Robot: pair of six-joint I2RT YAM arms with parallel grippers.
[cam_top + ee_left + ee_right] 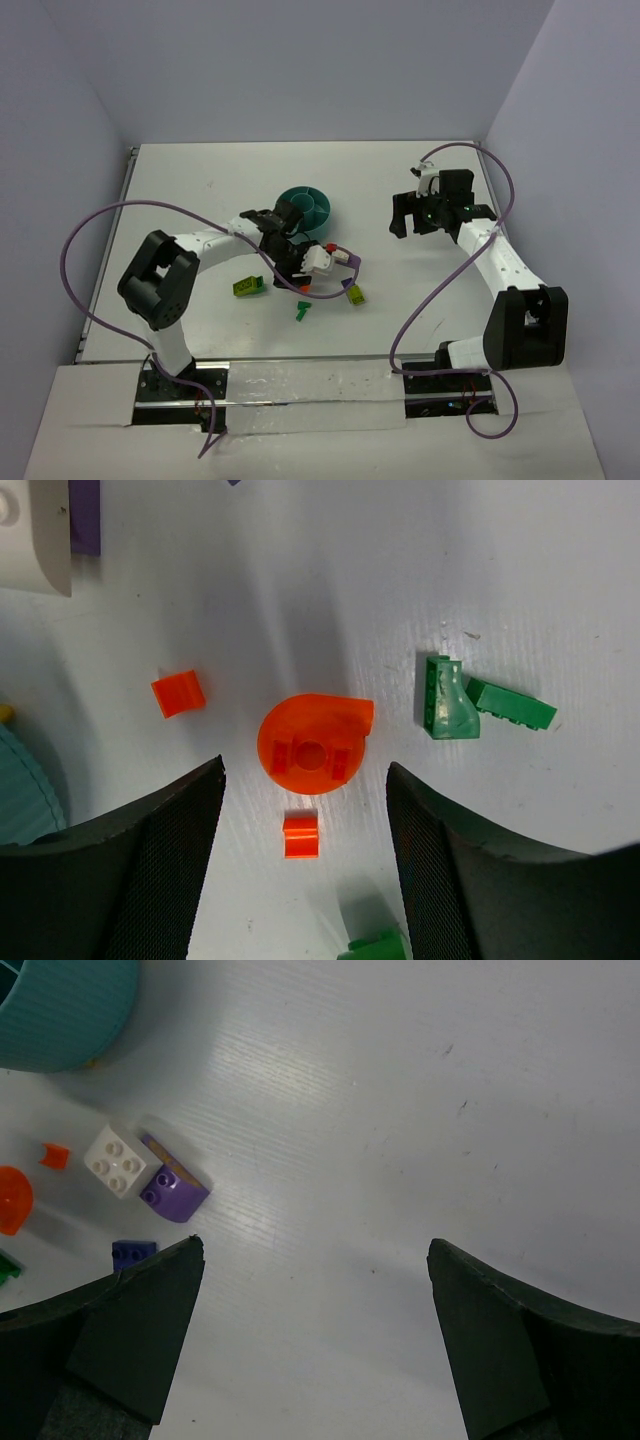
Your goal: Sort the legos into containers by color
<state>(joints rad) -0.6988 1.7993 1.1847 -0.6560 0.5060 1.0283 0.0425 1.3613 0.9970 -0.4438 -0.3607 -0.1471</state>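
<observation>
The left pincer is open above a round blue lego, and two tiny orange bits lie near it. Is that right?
Almost. The round lego is orange, not blue. The left wrist view shows it below the open left pincer, with two tiny orange bits lying near it.

A robotics lab cell — a plain white tabletop (420, 330) boxed in by bare pale walls (300, 70), 2 machines, the left arm (200, 248) and right arm (495, 262), bolted to a metal rail (300, 385), purple cables (130, 204) looping loose.
</observation>
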